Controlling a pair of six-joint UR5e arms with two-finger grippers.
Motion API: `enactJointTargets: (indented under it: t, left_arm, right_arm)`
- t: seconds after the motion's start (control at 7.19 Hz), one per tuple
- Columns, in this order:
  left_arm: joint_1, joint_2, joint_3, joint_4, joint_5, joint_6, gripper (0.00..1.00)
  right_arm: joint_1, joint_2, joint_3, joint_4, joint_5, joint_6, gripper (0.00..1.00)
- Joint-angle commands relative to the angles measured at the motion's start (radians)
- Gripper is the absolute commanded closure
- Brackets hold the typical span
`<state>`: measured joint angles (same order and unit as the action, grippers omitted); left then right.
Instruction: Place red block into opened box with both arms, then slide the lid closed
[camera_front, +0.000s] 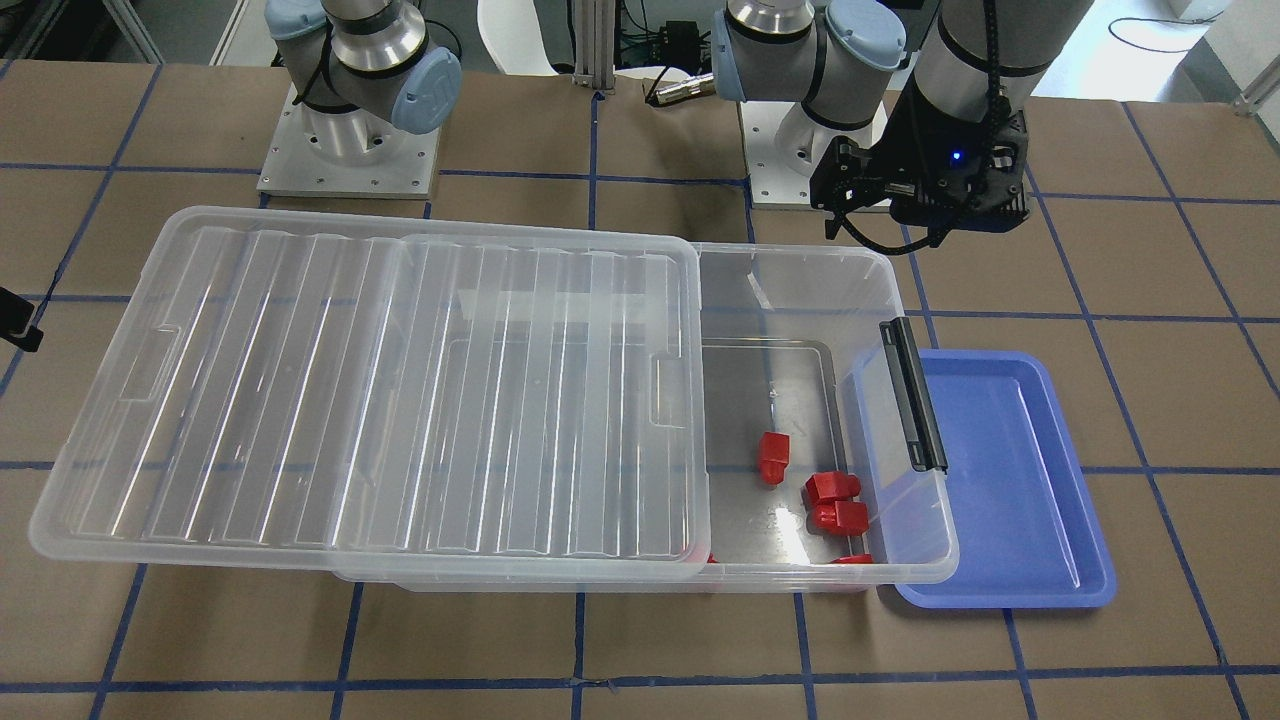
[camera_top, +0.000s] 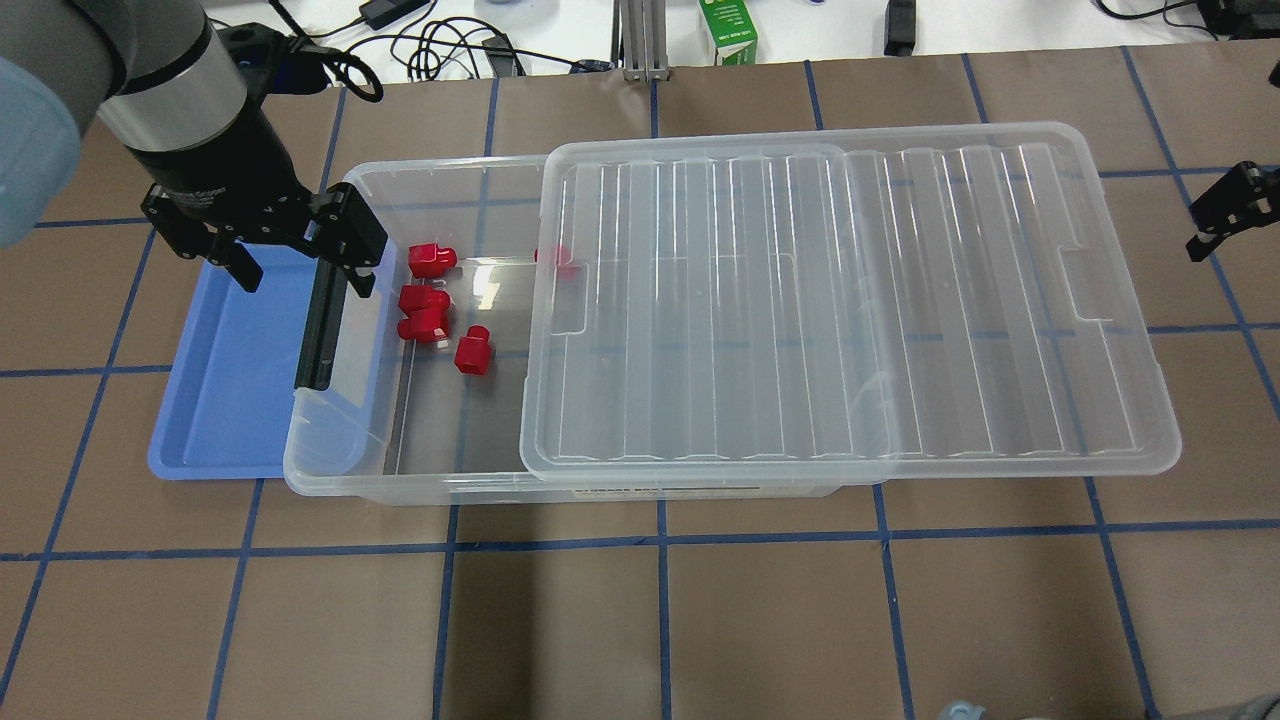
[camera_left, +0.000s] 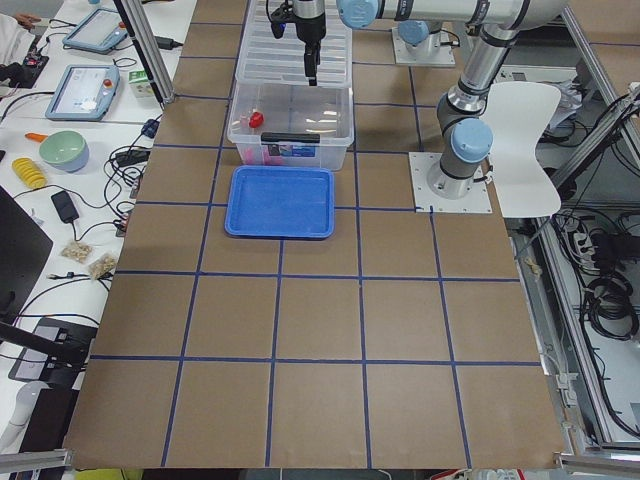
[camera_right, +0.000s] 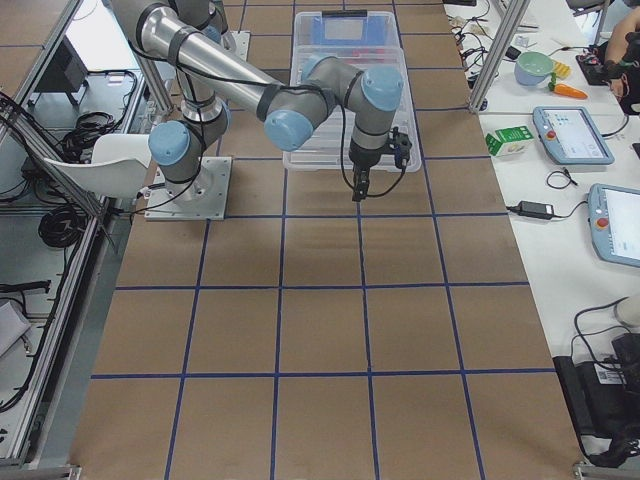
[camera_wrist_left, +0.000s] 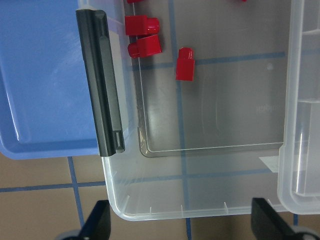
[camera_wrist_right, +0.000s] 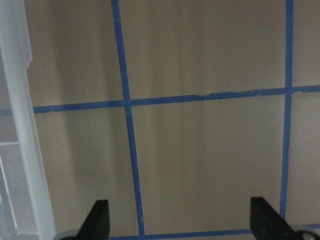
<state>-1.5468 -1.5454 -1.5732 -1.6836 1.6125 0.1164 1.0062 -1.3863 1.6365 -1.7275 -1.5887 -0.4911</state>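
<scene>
Several stubbed bright-red blocks (camera_top: 473, 352) are seen in the half-lidded clear box (camera_top: 420, 488); left gripper (camera_top: 303, 282) and right gripper (camera_wrist_right: 180, 226) are spread apart.

The desk (camera_top: 700, 620), brown with a blue grid, carries the box (camera_top: 440, 488) near its centre and a blue tray (camera_top: 230, 400) just beside the box's latch end.

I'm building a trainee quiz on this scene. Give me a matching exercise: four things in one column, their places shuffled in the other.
1 lid
2 red blocks
3 blue tray
4 right tool

A inside the box
B over the table, past the lid
C beside the box's black latch
D covering part of the box

Pairs: 1-D, 2-A, 3-C, 4-B
</scene>
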Motion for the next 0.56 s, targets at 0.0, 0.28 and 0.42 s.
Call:
enactJointTargets:
  t: [0.0, 0.28, 0.42]
  left_arm:
    - [0.005, 0.005, -0.004, -0.007, 0.009, 0.003, 0.0]
    - [0.043, 0.007, -0.004, -0.007, 0.007, 0.006, 0.0]
    - [0.047, 0.007, -0.004, -0.007, 0.003, 0.006, 0.0]
  right_arm:
    - [0.003, 0.006, 0.039, -0.017, 0.001, 0.032, 0.0]
    - [0.054, 0.006, 0.04, -0.017, 0.003, 0.093, 0.0]
    - [0.092, 0.007, 0.04, -0.018, 0.006, 0.132, 0.0]
